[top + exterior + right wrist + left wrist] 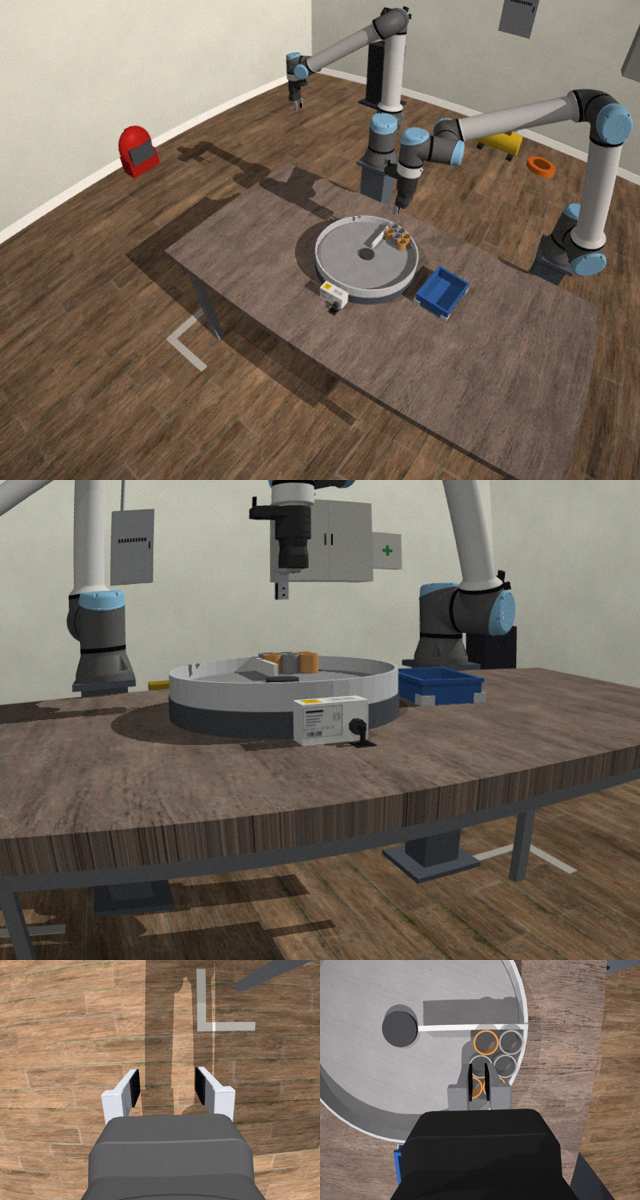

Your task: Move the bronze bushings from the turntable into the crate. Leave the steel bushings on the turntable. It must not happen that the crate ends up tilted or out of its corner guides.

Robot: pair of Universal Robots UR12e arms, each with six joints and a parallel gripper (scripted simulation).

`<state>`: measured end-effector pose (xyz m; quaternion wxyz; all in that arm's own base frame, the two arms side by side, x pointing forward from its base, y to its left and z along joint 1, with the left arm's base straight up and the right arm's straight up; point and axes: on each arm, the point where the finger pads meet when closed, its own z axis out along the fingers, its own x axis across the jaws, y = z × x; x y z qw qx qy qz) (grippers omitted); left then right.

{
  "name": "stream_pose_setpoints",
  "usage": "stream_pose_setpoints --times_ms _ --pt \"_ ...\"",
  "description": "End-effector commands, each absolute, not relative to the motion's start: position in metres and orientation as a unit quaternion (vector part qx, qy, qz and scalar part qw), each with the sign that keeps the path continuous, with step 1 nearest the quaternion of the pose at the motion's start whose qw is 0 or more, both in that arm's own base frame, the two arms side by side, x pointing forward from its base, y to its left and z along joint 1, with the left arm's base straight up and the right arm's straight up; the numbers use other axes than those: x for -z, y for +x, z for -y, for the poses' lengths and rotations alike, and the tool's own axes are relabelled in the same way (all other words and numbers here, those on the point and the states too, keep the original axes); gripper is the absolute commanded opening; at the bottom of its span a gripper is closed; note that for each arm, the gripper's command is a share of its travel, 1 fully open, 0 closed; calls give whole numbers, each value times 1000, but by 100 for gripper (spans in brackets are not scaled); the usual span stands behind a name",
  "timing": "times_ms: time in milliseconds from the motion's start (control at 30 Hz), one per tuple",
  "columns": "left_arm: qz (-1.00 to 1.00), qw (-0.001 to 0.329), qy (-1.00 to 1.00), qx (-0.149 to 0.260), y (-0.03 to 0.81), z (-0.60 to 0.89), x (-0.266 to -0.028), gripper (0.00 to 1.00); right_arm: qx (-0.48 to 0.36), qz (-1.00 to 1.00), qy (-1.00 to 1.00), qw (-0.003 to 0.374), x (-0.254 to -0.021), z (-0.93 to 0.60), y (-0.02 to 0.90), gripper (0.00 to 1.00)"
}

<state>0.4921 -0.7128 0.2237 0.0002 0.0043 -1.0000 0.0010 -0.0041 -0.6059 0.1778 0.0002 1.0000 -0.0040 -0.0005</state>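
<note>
The grey turntable (343, 263) (227, 694) (436, 1068) carries three bronze bushings, one beside the white divider (485, 1052) and two partly behind my left fingers, plus three upright steel bushings, one near the rim (511, 1053). They cluster between divider and rim. My left gripper (396, 210) (281, 591) (478, 1075) is empty, its fingers partly open, high above the cluster. The blue crate (439, 289) (444, 692) (397, 1164) sits level and looks empty, with pale corner guides at its base. My right gripper (298, 104) (167, 1079) is wide open and empty, away from the turntable.
The straight white divider (378, 237) (267, 666) (444, 1027) runs from the dark hub (399, 1028) to the rim. A white box (334, 294) (325, 723) with a black knob stands against the turntable's front. The crate stands close beside the turntable.
</note>
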Motion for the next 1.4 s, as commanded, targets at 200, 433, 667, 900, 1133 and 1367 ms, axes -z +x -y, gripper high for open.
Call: stream_pose_setpoints --times_ms 200,433,667,900,1133,1367 --pt "1000 1 3 0 491 726 -155 36 0 4 1000 0 -177 604 -5 100" --pt "1000 0 4 -2 494 731 -137 36 0 4 1000 0 -177 604 -5 100" --pt "1000 -1 4 -5 495 732 -142 36 0 4 1000 0 -177 604 -5 100" --pt "1000 0 4 -2 494 730 -137 36 0 4 1000 0 -177 604 -5 100" --pt "1000 0 4 -2 494 730 -137 36 0 4 1000 0 -177 604 -5 100" --pt "1000 0 4 -2 494 730 -138 36 0 4 1000 0 -177 604 -5 100"
